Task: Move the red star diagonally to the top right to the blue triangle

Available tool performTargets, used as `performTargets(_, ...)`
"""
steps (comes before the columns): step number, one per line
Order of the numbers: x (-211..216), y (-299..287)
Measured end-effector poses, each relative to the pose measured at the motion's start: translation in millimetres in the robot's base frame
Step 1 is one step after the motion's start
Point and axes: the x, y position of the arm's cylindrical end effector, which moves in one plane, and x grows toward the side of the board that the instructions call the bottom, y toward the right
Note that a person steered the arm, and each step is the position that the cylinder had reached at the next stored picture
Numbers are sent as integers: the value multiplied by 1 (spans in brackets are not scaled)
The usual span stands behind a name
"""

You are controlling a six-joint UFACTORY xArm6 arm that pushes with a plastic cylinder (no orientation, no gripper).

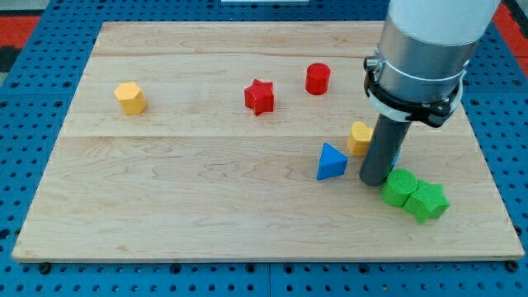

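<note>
Red star waits, my tip elsewhere

The star (259, 96) sits upper middle, well apart from the blue triangle (331, 162); my tip (374, 181), a bare rod with no pincer, stands beside the triangle. The star looks light, stiff and prone to spin: push its far side.

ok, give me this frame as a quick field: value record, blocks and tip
board: wooden board
red star, top centre
red cylinder, right of star
yellow hexagon, view's left
blue triangle, right of centre
yellow block, partly behind rod
green blocks, touching
my tip, between blue triangle and green blocks, far from star
</note>
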Motion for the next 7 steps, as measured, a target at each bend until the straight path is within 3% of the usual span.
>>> performTargets(3,64,-71)
performTargets(5,-30,-36)
performTargets(7,-44,-47)
